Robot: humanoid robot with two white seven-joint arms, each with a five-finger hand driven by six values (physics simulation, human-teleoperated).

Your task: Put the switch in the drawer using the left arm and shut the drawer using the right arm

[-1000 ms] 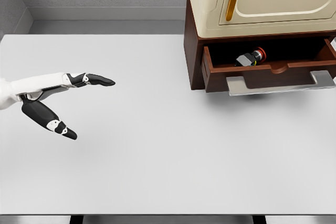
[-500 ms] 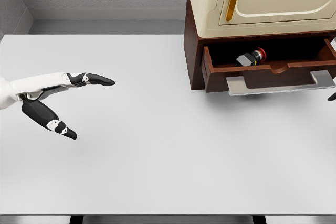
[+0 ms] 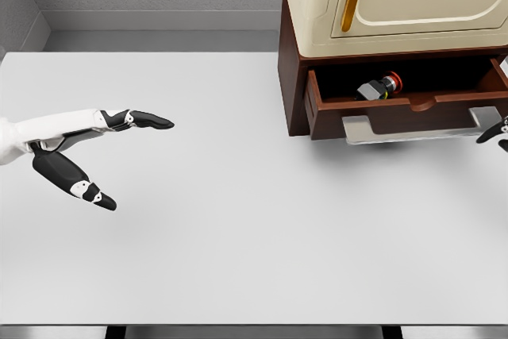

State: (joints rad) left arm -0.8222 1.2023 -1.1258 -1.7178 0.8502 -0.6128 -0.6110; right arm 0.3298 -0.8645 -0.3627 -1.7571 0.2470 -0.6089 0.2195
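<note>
Closing step pending: switch [image 3: 379, 86] lying inside the open drawer [image 3: 397, 105], left hand [image 3: 87, 156] spread and empty well left of the drawer, right hand [image 3: 497, 134] at the drawer's right end, finger state unclear; next, push the drawer front inward.

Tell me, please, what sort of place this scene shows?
Probably a simulated tabletop test bench, not a real room: a bare white table against plain grey walls, a brown cabinet with its drawer open and a switch inside, and a left robot hand hovering with fingers spread.
</note>
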